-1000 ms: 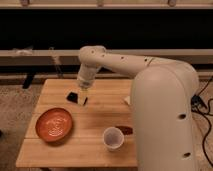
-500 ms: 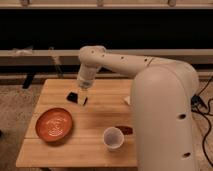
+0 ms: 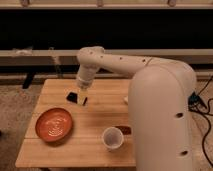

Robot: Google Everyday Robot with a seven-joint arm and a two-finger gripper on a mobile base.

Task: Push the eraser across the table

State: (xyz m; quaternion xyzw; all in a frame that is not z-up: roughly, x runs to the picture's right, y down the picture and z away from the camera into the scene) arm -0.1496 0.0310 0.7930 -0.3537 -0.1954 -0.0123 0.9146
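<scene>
The eraser (image 3: 73,96) is a small black block lying flat on the far left part of the light wooden table (image 3: 100,112). My gripper (image 3: 82,100) hangs down from the white arm and sits over the table, just to the right of the eraser. I cannot tell whether it touches the eraser.
An orange-red plate (image 3: 54,124) lies at the front left. A white cup (image 3: 112,138) stands near the front edge, with a dark reddish-brown patch (image 3: 123,130) beside it. The robot's white body (image 3: 160,115) covers the table's right side. Cables (image 3: 202,107) lie on the floor to the right.
</scene>
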